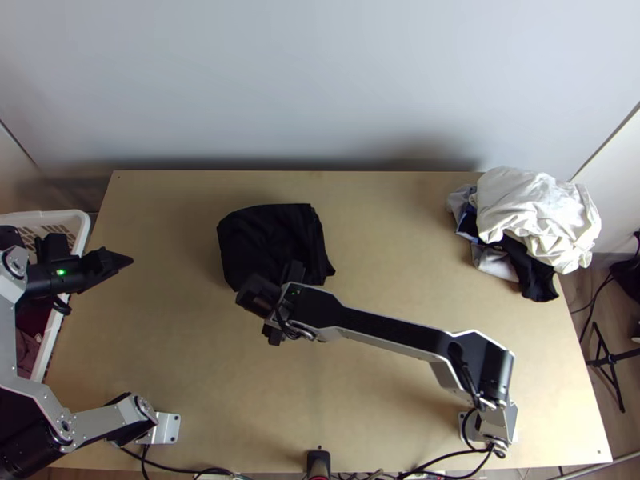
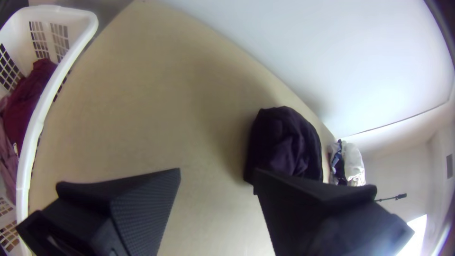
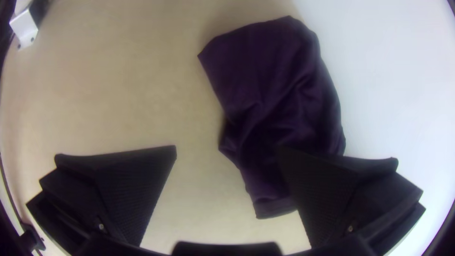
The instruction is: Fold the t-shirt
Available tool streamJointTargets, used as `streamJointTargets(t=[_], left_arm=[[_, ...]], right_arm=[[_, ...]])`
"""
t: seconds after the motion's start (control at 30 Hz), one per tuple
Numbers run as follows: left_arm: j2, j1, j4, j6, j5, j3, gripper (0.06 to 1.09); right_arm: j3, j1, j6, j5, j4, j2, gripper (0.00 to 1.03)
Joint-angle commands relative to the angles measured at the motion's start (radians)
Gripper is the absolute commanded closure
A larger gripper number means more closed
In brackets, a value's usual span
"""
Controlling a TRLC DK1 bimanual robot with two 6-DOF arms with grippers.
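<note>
T-shirt, dark and rumpled, is lying in a compact bundle toward eleven o'clock on the table. The right gripper is hovering near its six o'clock; the left gripper is hanging at its nine, both pairs of jaws gaping wide
</note>
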State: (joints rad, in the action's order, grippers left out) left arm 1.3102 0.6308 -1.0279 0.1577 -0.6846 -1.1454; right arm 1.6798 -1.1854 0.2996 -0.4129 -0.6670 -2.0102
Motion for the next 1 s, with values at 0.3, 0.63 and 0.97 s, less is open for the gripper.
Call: streamJointTargets(t=[0.3, 0.63, 0.97], left_arm=[[-0.008, 0.017, -0.001, -0.006, -0.024, -0.005, 0.12], [-0.022, 0.017, -0.004, -0.020, -0.055, -0.020, 0.12], [-0.032, 0.017, -0.020, -0.017, -0.059, -0.033, 0.12]], right_arm=[[0.115, 0.001, 0.124, -0.007, 0.069, -0.197, 0.04], [0.193, 0.024, 0.128, -0.007, 0.072, -0.282, 0.04], [0.219, 0.090, 0.167, -0.009, 0.110, -0.349, 0.04]])
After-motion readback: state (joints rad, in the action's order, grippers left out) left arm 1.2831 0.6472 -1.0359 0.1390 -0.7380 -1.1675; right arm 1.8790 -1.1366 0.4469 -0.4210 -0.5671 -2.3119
